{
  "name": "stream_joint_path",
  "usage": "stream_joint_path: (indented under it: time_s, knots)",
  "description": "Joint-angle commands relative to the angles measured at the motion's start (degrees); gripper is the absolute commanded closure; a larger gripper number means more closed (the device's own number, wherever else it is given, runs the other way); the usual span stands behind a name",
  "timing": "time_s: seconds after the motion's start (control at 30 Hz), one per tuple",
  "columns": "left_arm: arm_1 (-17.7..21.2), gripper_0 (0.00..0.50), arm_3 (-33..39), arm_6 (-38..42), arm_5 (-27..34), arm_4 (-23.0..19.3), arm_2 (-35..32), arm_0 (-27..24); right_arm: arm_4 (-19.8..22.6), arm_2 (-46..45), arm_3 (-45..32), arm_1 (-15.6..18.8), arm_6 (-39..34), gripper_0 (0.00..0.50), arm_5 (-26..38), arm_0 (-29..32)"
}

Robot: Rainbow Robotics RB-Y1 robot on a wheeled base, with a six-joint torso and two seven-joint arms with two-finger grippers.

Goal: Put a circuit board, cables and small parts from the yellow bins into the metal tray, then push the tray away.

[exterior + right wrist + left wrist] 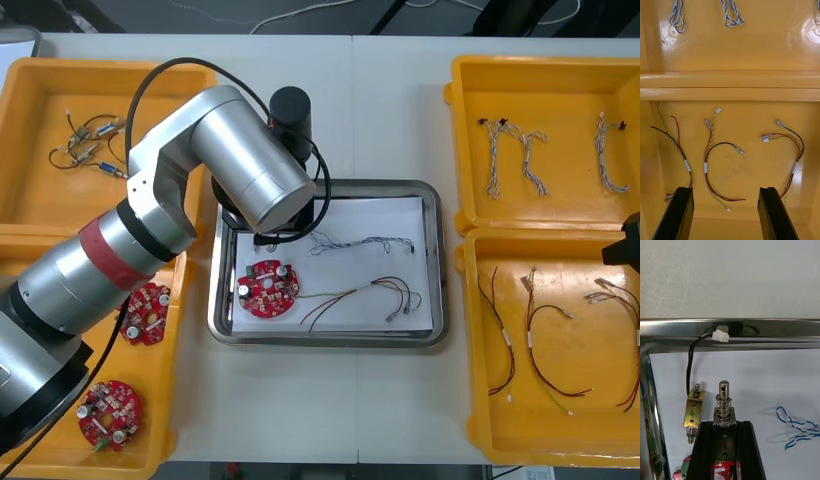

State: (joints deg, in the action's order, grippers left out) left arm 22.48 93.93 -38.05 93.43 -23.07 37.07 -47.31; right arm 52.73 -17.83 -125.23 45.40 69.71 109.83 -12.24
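My left arm (250,170) reaches over the far left corner of the metal tray (432,262). In the left wrist view my left gripper (724,424) is shut on a small metal part (724,405) with a spring and pin, low over the tray's white inside. A second small metal part (693,413), marked 4, lies just beside the fingers, its black cable running to a white plug (720,336) at the tray's rim (752,327). In the tray lie a red circuit board (268,290), a blue and white cable (362,243) and a red and yellow cable (365,295). My right gripper (726,215) hangs open over the near right bin.
Two more circuit boards (145,312) lie in the near left yellow bin (170,440). The far left bin (30,200) holds small metal parts (85,145) with black cables. Blue and white cables (510,160) fill the far right bin; red and yellow cables (560,340) the near right one.
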Motion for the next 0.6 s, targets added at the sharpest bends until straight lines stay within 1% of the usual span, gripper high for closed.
stream_joint_path:
  time_s: [0.03,0.3,0.5,0.6]
  knots:
    - [-1.38,0.5,0.29,-4.84,-1.24,0.66,1.87,1.25,0.53,-1.77,-1.6,2.15,0.95,0.0,0.17,0.64]
    - [-1.38,0.5,-0.15,-4.84,-2.73,0.57,3.1,1.6,0.71,-1.77,-1.68,2.15,0.95,0.0,0.17,0.64]
    - [-1.38,0.5,-3.14,-5.02,-6.95,0.92,3.71,1.6,0.62,-1.77,-1.6,2.23,0.95,0.0,0.17,0.64]
    - [-1.47,0.5,-3.31,-4.93,-7.13,0.75,3.71,1.52,0.18,-1.77,-1.6,2.15,1.3,0.0,0.17,0.64]
